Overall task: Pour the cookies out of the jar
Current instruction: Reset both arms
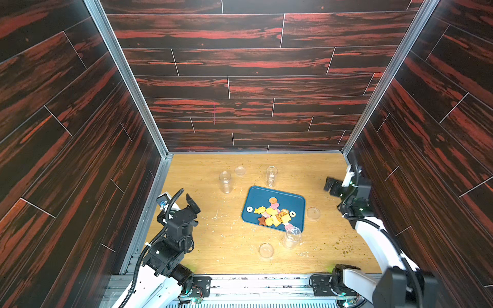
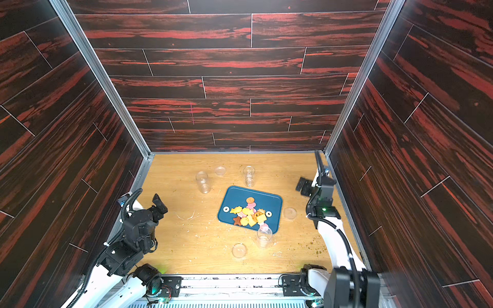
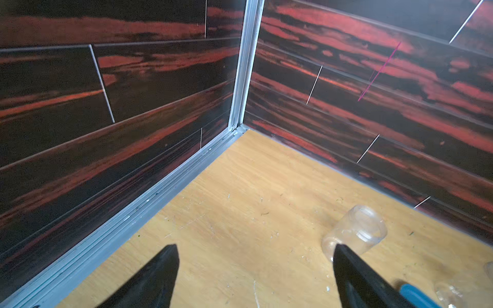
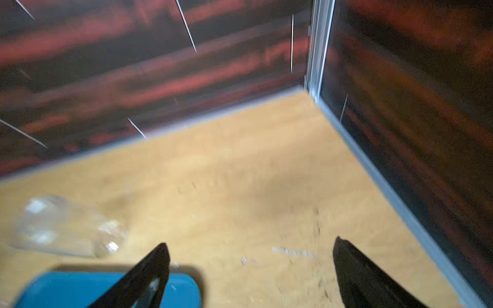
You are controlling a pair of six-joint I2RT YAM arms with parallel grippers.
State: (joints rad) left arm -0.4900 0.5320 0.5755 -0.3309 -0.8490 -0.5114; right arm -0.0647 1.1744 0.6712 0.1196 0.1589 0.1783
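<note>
Cookies (image 1: 272, 214) lie heaped on the blue tray (image 1: 292, 198) mid-table, the empty jar (image 1: 292, 237) stands just beside its near right corner, left gripper (image 3: 254, 246) and right gripper (image 4: 250, 241) gape empty, so we judge pouring done, next only parking arms.

Bright and even in both top views, lit from overhead. Soft shine on the wooden tabletop (image 1: 234, 240); only short, faint shadows beside the clear jars (image 1: 225, 182). Dark, glossy wall panels (image 1: 253, 61), stretched and leaning out toward the edges. Sharp in the left wrist view, softer on the left gripper (image 3: 254, 246) at 6 o'clock. Smeared all over in the right wrist view: fuzzy jar (image 4: 66, 226) at 8 o'clock, fuzzy blue tray (image 4: 80, 290) at 7 o'clock.
</note>
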